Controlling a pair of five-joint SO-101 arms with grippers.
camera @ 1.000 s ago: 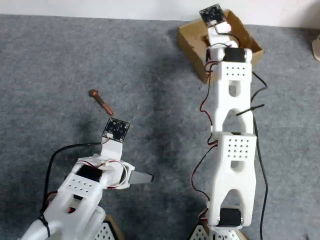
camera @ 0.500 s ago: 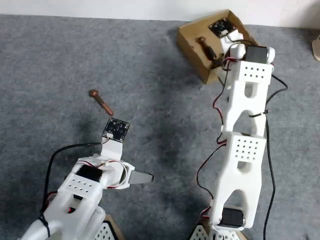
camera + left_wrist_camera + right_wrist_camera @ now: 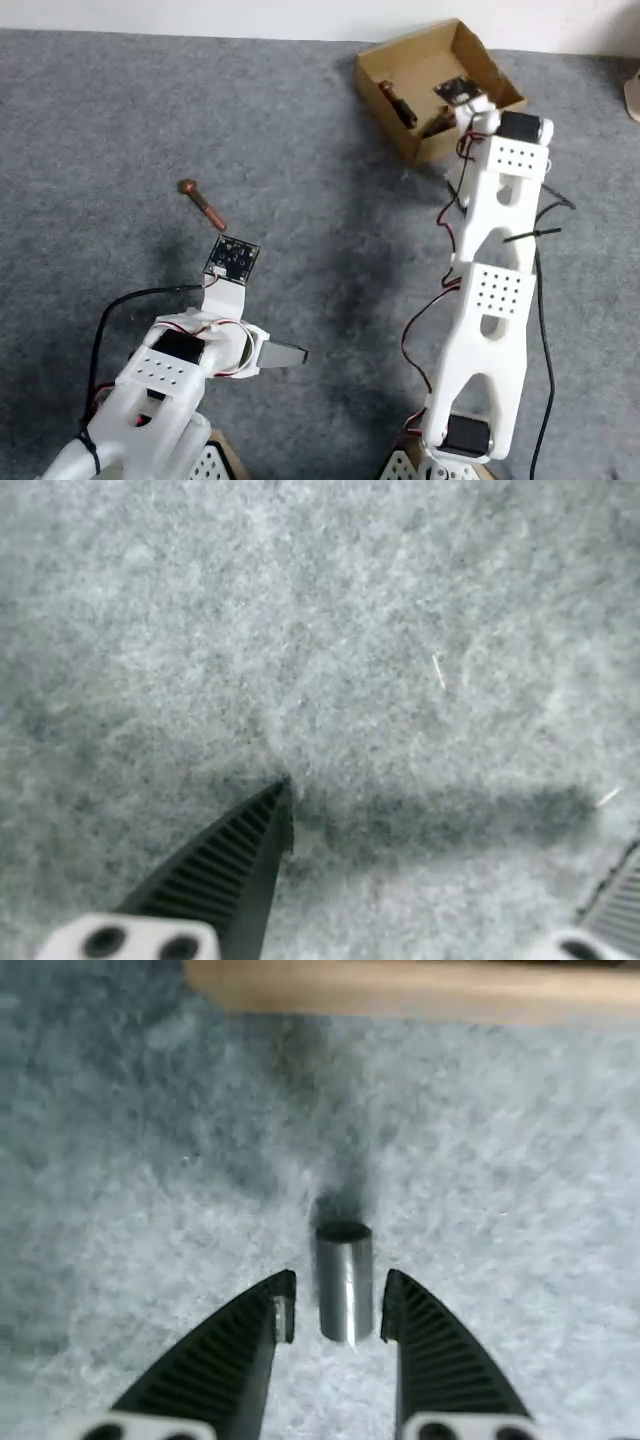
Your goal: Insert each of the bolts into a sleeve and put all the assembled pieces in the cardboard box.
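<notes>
The left gripper hangs wide open over the grey mat. Its wrist view has one ribbed finger in full sight, while the other is cut off at the frame's edge. The high view adds what that close view lacks: a loose bolt lying on the mat just beyond the left arm's camera board. Further right, the box sits at the mat's far edge with two assembled pieces lying inside, one near its left wall and one near its front wall. The right gripper is open too. Its fingers stand either side of a sleeve with a thin gap on each side, so they are not gripping it. The sleeve is on the mat close to the box's wall, and whether it stands or lies is hard to tell. From above, the right arm covers that spot, and a dark shape by its wrist is too small to name.
</notes>
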